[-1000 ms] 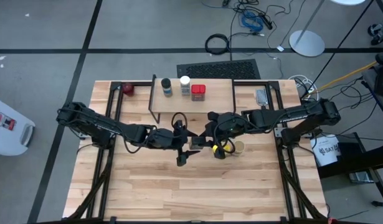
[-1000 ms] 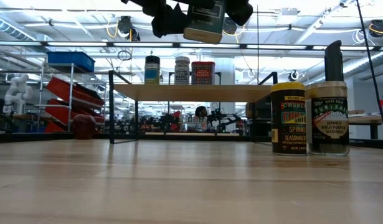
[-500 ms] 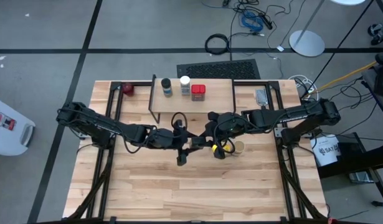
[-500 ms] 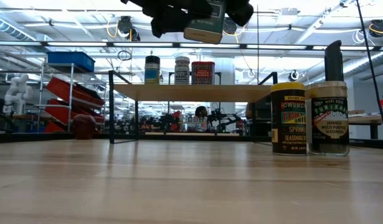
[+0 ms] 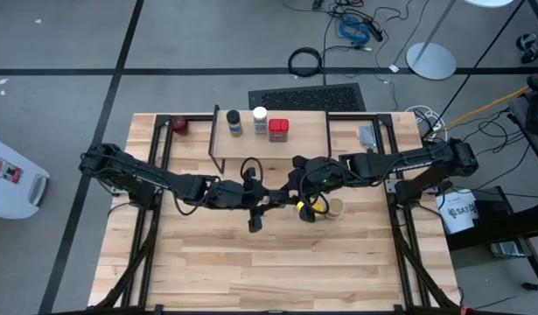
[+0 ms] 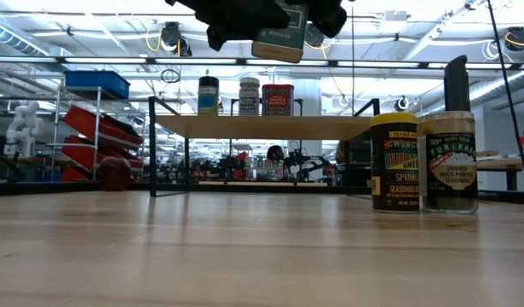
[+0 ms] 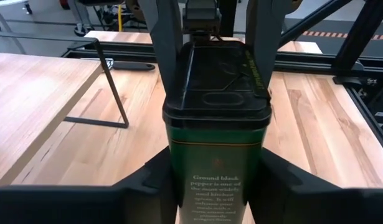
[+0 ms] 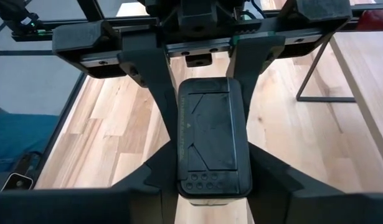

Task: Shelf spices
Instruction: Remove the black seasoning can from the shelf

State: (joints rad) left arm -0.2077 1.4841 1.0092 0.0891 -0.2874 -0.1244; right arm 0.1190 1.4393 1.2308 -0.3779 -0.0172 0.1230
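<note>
A green tin of ground black pepper with a black lid (image 7: 216,155) hangs high over the table's middle, also seen in the low view (image 6: 280,36). My left gripper (image 5: 266,204) and my right gripper (image 5: 285,201) meet at it from opposite sides, both shut on it. On the shelf (image 5: 296,142) stand a dark jar (image 5: 234,122), a white-capped jar (image 5: 260,117) and a red square tin (image 5: 279,129). A yellow-topped jar (image 6: 394,162) and a tan-topped jar (image 6: 449,162) stand on the table, just to the right of the grippers. My left gripper pinches the tin's green body (image 7: 179,168) between its two fingers, just below the lid, coming level from the table's left. The tin sits about upright, lid up, clear of the table. My right gripper pinches the tin at its black lid (image 8: 213,137), one finger (image 8: 157,177) on each long side. It comes from the table's right, slanting down onto the lid. The tin hangs clear of the table.
A small dark-red round object (image 5: 180,126) lies at the far left, beside the shelf. A grey object (image 5: 366,136) lies right of the shelf. Black frame rails (image 5: 159,175) run along both table sides. Bare wood spreads across the near half.
My left gripper has shut its fingers onto the tin, which my right gripper holds in the air. Tin and arms have stayed in place.
</note>
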